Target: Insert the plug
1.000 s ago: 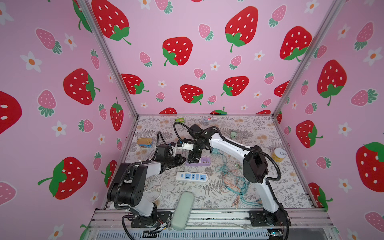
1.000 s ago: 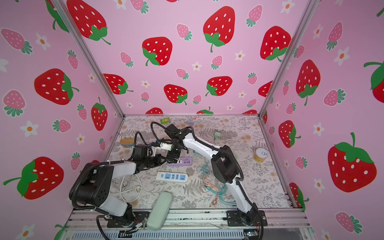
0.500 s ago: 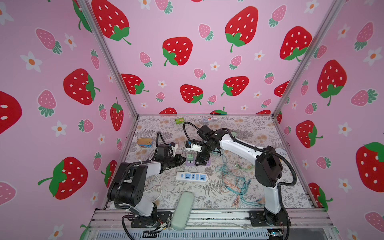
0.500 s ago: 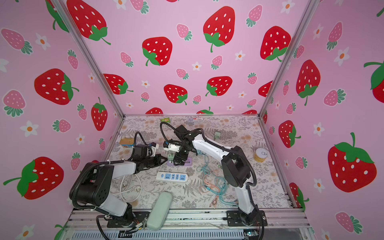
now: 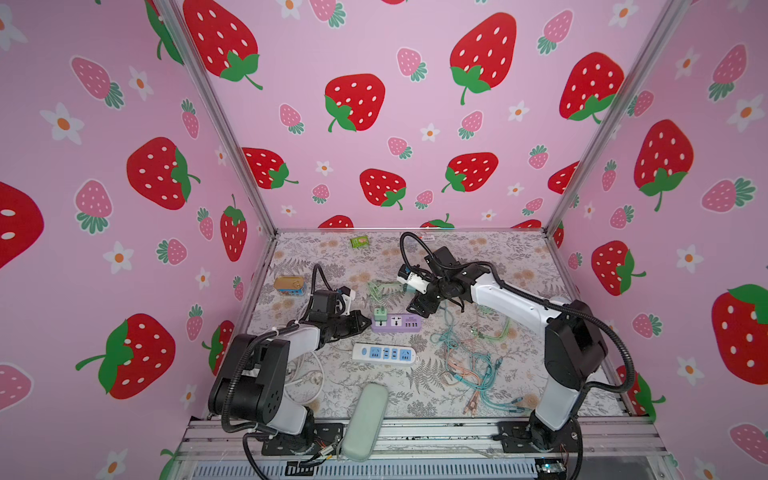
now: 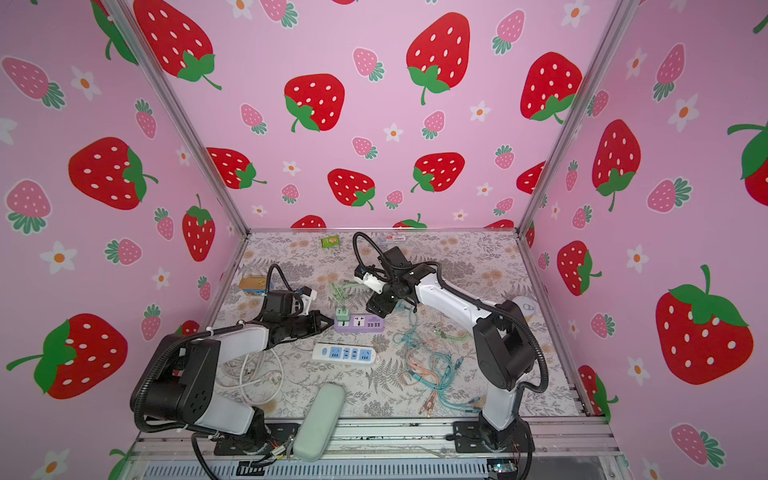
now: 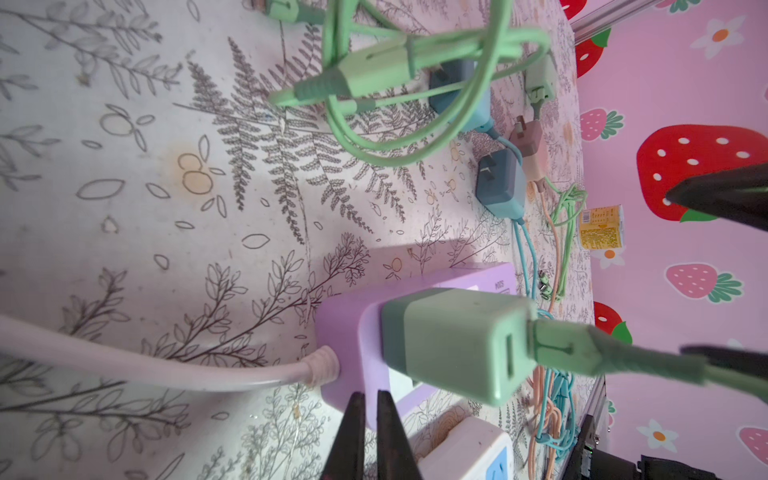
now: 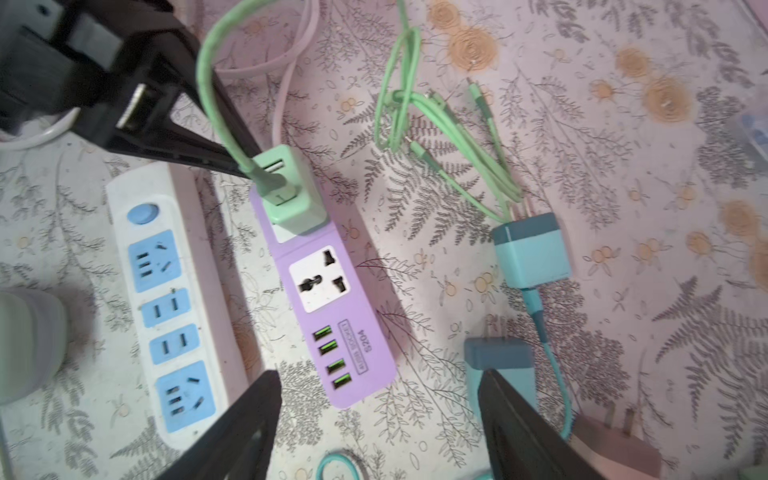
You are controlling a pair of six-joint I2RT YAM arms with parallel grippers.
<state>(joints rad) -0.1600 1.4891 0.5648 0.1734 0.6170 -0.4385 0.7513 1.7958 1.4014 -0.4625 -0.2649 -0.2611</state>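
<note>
Plug: I see the green plug (image 8: 291, 195) standing in the end socket of the purple power strip (image 8: 332, 316), with its green cable (image 8: 212, 95) going up from it. In the left wrist view it sits flush and no gap shows under its body, so I judge it is pressed fully home.

Left claw: my left claw (image 5: 365, 322) is just beside the strip's cord end, with its tips nearly together and nothing between them.

Right claw: my right claw (image 5: 422, 307) hangs above the other end of the strip, fingers (image 8: 232, 428) well apart, holding nothing.

Step in hand: I think the insertion is done and I am at the check.

Next move: leave the plug in place and draw both claws away from the strip.

Risk: the strip can slide, or the cable can catch on a finger.

Nearby: the white power strip (image 8: 162, 299) and the blue plugs (image 8: 532, 253) are not used.
</note>
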